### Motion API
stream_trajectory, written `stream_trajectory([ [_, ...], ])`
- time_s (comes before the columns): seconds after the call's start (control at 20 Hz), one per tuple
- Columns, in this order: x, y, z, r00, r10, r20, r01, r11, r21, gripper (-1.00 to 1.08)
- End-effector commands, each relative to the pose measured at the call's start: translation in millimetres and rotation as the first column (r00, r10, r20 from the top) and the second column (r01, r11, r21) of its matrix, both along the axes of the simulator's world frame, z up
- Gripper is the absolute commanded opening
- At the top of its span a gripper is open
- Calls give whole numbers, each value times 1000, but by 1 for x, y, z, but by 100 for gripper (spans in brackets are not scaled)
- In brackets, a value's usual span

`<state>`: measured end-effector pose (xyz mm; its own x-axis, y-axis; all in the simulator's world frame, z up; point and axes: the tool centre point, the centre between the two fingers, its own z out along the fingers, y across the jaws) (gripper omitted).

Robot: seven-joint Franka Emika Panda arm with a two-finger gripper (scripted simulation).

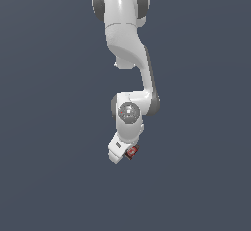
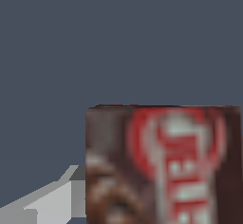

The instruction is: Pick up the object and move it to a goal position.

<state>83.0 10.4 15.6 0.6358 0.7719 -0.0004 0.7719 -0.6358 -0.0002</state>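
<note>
The object [image 1: 132, 151] is a small dark brown box with a red and white oval label. It sits at the tip of my gripper [image 1: 127, 153], at the low end of the white arm in the exterior view. In the wrist view the box [image 2: 163, 166] is very close, with its label facing the camera. One grey finger [image 2: 52, 201] lies right against the box's edge. The other finger is hidden. The gripper looks shut on the box.
A plain dark grey-blue background surrounds the arm in both views. The white arm [image 1: 128, 39] reaches down from the top of the exterior view. No other objects and no goal marker show.
</note>
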Motion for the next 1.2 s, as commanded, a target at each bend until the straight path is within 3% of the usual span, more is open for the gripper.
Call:
stream_trajectory([
  [0.0,0,0,0,1000,0,0,0,1000,0,-100],
  [0.65,-5,5,6,1000,0,0,0,1000,0,-100],
  [1.15,-33,35,36,1000,0,0,0,1000,-1,-100],
])
